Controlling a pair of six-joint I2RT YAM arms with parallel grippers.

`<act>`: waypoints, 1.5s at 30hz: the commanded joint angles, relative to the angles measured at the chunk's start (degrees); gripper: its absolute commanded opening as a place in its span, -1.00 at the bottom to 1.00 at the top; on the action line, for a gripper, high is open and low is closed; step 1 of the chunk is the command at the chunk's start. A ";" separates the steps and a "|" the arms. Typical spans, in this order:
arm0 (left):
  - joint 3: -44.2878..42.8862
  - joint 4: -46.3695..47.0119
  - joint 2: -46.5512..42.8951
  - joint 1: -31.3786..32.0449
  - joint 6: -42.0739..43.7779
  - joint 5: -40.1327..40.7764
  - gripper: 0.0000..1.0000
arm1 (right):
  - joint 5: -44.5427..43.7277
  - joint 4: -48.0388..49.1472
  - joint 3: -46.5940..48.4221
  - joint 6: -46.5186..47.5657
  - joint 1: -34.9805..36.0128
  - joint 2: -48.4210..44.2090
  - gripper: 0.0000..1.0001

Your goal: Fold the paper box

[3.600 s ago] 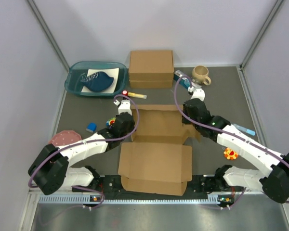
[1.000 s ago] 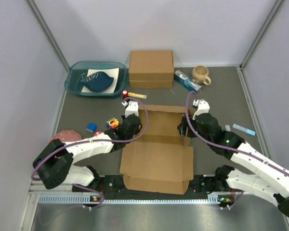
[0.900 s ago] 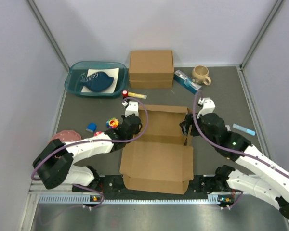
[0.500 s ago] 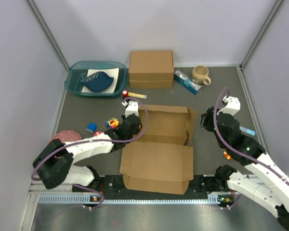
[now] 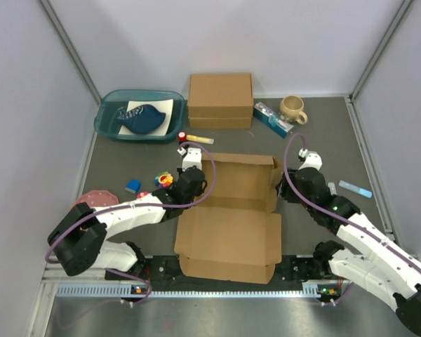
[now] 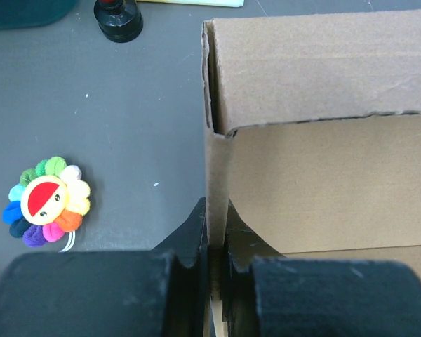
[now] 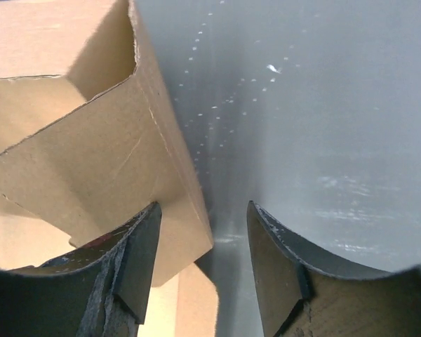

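Paper box [image 5: 228, 210]: sat mid-tabletop [image 5: 323, 140] between the two arms, only part formed. The far wall was up and the big lid panel lay flat toward the near edge.
Left claw [image 6: 215, 210]: pressed together on the left side wall [image 6: 217, 168], pinching the thin cardboard edge and holding it upright just short of the far-left corner.
Right claw [image 7: 203, 208]: spread, one finger in front of the right side flap [image 7: 119, 154] and the other out over bare tabletop. The flap's outer edge lay between the jaws, with no pinch on it yet.
Step in hand: by the look of it, taking hold of that right flap to stand it up like the left one.
Doing it well: the claw wanted to close low on the flap near its crease, then swing inward along the fold line instead of dragging sideways. The left pinch looked like the anchor that would stop the sheet sliding.
Risk: a shallow bite on the very edge could slip off or crumple the corner.
Nearby: a rainbow flower toy [image 6: 48, 201] lay left of the wall, clear of the box.
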State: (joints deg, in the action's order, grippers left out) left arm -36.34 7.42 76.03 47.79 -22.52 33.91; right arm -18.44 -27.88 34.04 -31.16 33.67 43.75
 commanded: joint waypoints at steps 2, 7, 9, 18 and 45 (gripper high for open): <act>-0.84 2.86 -0.80 0.20 0.20 -0.95 -1.00 | 7.18 10.03 -1.08 1.89 -0.27 0.73 0.13; -1.19 3.13 -0.53 0.29 0.55 -1.74 -1.00 | 7.02 12.23 -0.65 3.64 -0.36 4.22 0.22; -1.19 3.74 -0.44 0.29 0.90 -2.18 -1.00 | 6.40 12.76 0.14 4.08 -0.36 5.90 0.24; -1.89 4.97 -0.35 0.37 2.48 -3.76 -1.00 | 2.88 19.34 3.66 5.84 -0.36 13.99 0.45; -4.80 6.64 -0.36 0.55 4.51 -8.33 -1.00 | 0.24 24.01 3.57 9.62 -0.36 22.69 -0.08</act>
State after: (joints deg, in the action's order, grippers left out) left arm -38.59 9.15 76.55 47.40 -18.70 32.64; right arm -17.08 -5.91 37.19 -21.15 33.58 66.32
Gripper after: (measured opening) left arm 0.066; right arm 0.342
